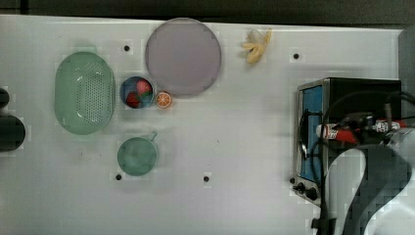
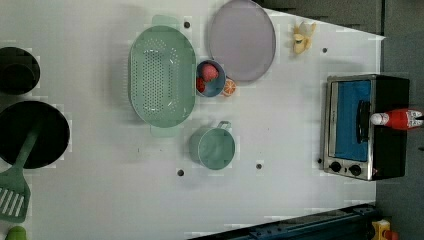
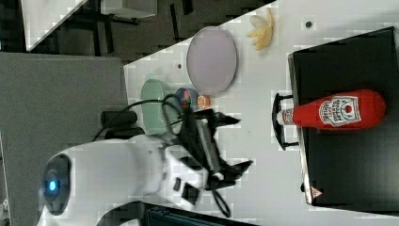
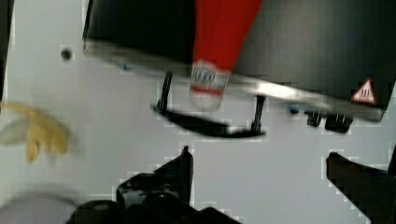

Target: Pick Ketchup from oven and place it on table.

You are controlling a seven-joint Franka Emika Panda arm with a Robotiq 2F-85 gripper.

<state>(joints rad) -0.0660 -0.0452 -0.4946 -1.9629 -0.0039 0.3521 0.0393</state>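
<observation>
We see the Ketchup lying flat on top of the oven, cap poking past the front edge above the handle, so it is easy to reach. Our gripper hangs near it over the table, jaws spread wide and empty, ready to straddle the bottle.

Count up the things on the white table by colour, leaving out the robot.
Green: 4, the colander, the cup, the slotted spatula and the green thing next to it
Purple: 1, the plate
Blue: 1, the bowl of strawberries
Orange: 1, the orange half
Yellow: 1, the peeled banana
Black: 3, the oven, the pan and the pot
Red: 1, the Ketchup
Total: 12
</observation>
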